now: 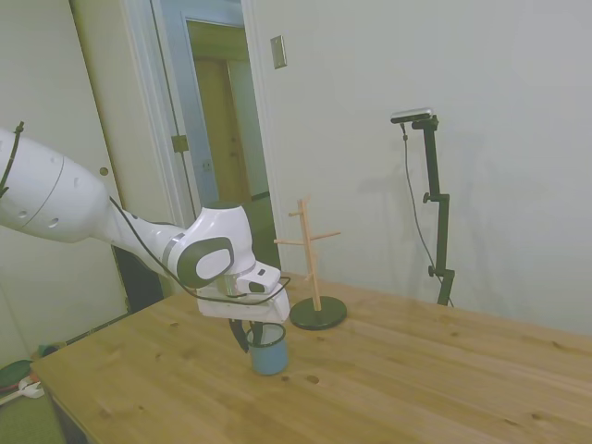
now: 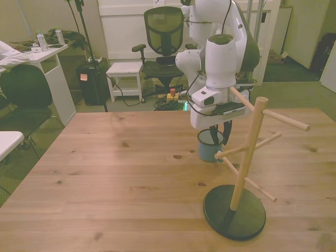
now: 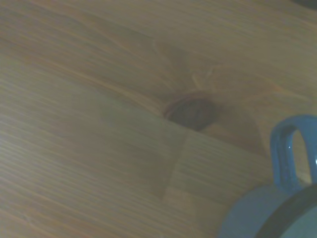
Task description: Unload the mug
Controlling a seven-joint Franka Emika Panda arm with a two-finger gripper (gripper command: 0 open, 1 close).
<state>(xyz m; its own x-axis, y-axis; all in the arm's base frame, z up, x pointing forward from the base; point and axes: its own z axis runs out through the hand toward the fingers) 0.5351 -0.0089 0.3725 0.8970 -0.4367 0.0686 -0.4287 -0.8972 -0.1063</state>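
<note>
The light-blue mug point(image 1: 269, 354) point(image 2: 209, 149) stands upright on the wooden table point(image 1: 416, 379) point(image 2: 115, 173), just short of the wooden peg stand point(image 1: 314, 264) point(image 2: 245, 157). My gripper point(image 1: 258, 335) point(image 2: 220, 134) hangs right over the mug's rim, open, its dark fingers point(image 1: 243, 336) down at the rim. From the front view one finger seems to reach inside the mug. The wrist view catches the mug's point(image 3: 270, 218) rim and handle point(image 3: 292, 153) at one corner, above bare wood.
The stand's dark round base point(image 2: 234, 212) point(image 1: 318, 314) and its pegs point(image 2: 286, 120) are close to the mug on the front view's right. An office chair point(image 2: 164, 37), a small stool point(image 2: 124, 69) and a desk point(image 2: 39, 58) stand beyond the table.
</note>
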